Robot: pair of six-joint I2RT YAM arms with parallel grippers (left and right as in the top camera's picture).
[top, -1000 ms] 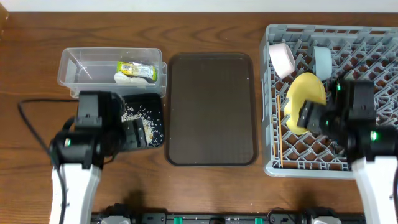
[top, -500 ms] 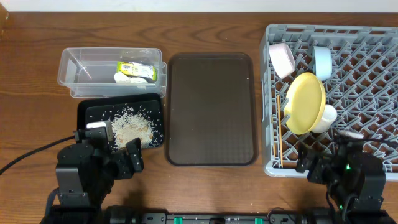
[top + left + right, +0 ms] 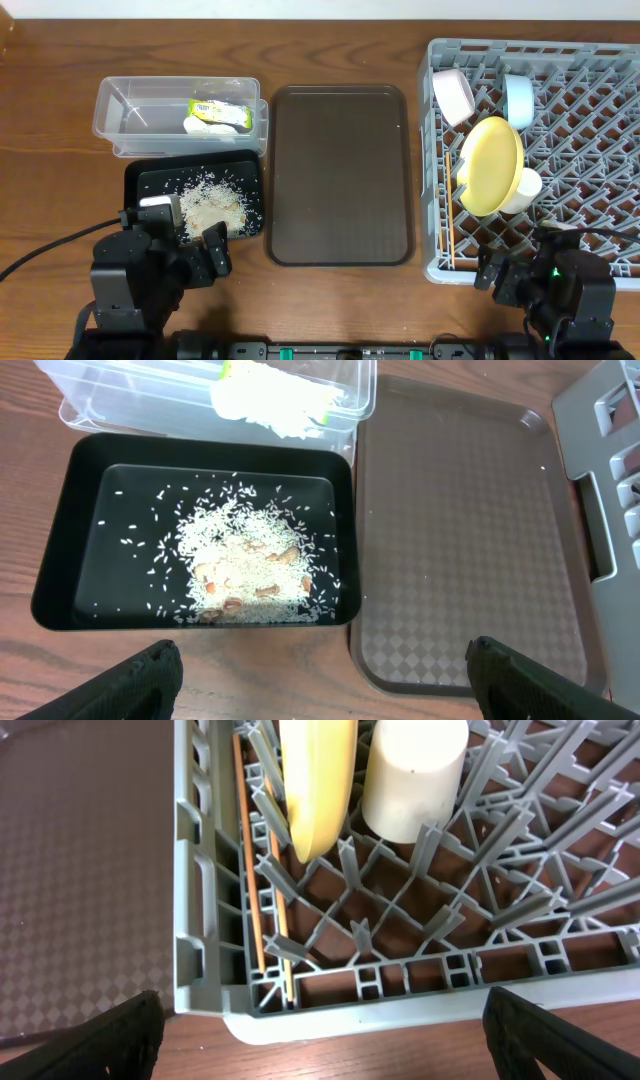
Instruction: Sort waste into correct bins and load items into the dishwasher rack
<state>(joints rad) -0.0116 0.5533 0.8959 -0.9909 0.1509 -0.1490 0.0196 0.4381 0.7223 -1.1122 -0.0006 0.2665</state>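
A dark wooden table (image 3: 60, 60) carries everything. Just ahead of the right gripper (image 3: 330, 1040), whose fingers stand wide apart with nothing between them, lies the near left corner of the grey dishwasher rack (image 3: 200, 920). Inside it, the wooden chopsticks (image 3: 250, 860) lie flat along the rack's left wall. The yellow plate (image 3: 315, 780) stands on edge among the pegs, and the pale cup (image 3: 412, 775) sits just right of it. Farther ahead (seen only from overhead) a white bowl (image 3: 452, 95) and a light-blue bowl (image 3: 518, 98) lean among the pegs. The left gripper (image 3: 325, 685) is likewise spread and empty. Ahead and to its left, the black tray (image 3: 60, 570) holds rice scraps (image 3: 250, 560). Beyond that, the clear tub (image 3: 130, 405) holds the snack wrapper (image 3: 220, 112) and white scrap (image 3: 200, 126). Ahead to the gripper's right lies the brown serving tray (image 3: 470, 540).
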